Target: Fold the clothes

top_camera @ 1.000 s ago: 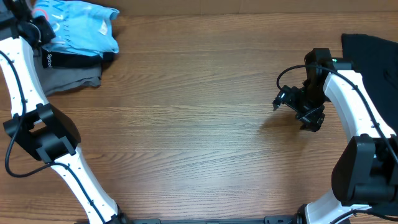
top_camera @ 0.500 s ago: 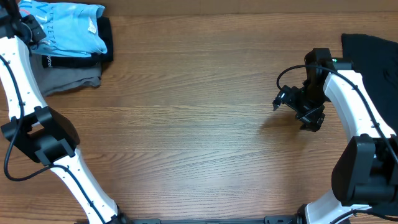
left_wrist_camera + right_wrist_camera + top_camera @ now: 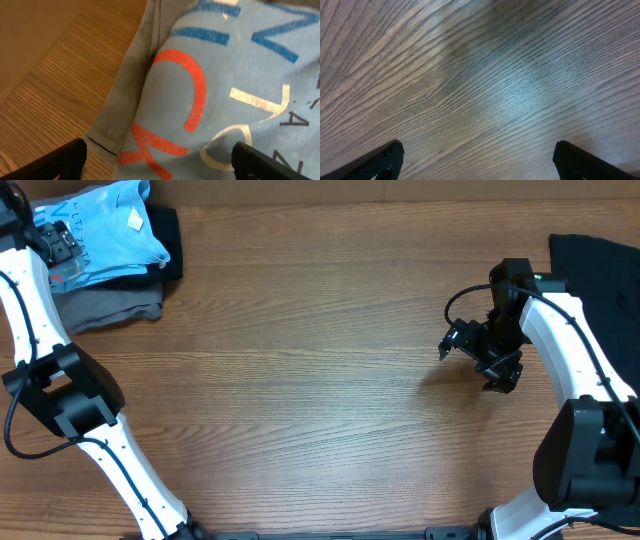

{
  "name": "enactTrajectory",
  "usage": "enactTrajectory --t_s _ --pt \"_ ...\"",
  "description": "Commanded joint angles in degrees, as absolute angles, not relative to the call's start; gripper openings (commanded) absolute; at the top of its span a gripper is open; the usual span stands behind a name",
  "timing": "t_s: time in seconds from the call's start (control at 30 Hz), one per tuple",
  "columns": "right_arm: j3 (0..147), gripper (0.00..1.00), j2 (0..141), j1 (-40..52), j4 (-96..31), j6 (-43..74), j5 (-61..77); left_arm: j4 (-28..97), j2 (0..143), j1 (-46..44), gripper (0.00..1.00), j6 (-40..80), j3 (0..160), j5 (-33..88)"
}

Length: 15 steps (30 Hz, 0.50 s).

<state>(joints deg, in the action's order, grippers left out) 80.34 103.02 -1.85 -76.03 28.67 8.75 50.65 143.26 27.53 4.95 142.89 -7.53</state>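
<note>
The clothes, a folded light blue T-shirt, lie on top of a pile at the table's far left corner. In the left wrist view the T-shirt fills most of the frame, with red, blue and white letters facing up. My left gripper hovers over the shirt's left part; its jaws stand wide apart with only flat cloth below them. My right gripper hangs over bare wood at the right, open and holding nothing.
Under the blue shirt lie a black garment and a grey one, whose hem shows beside the wood. A black cloth lies at the far right. The wooden table spreads between the arms.
My left gripper moved left with the blue shirt, set it on the pile and opened, letting it go. The right arm has stayed still.
</note>
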Motion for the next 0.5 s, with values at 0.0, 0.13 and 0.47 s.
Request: enactTrajectory --t_s 0.0,0.13,0.47 --pt "81.49 1.00 100.92 -1.61 -75.57 28.45 8.86 50.02 138.96 27.38 0.93 5.39 144.24 -6.02" --pt "81.49 1.00 100.92 -1.61 -74.85 28.45 8.88 45.80 133.84 24.71 0.78 6.87 144.27 -1.41" --pt "81.49 1.00 100.92 -1.61 -74.89 28.47 9.08 34.28 139.33 18.90 0.04 7.22 143.87 1.37"
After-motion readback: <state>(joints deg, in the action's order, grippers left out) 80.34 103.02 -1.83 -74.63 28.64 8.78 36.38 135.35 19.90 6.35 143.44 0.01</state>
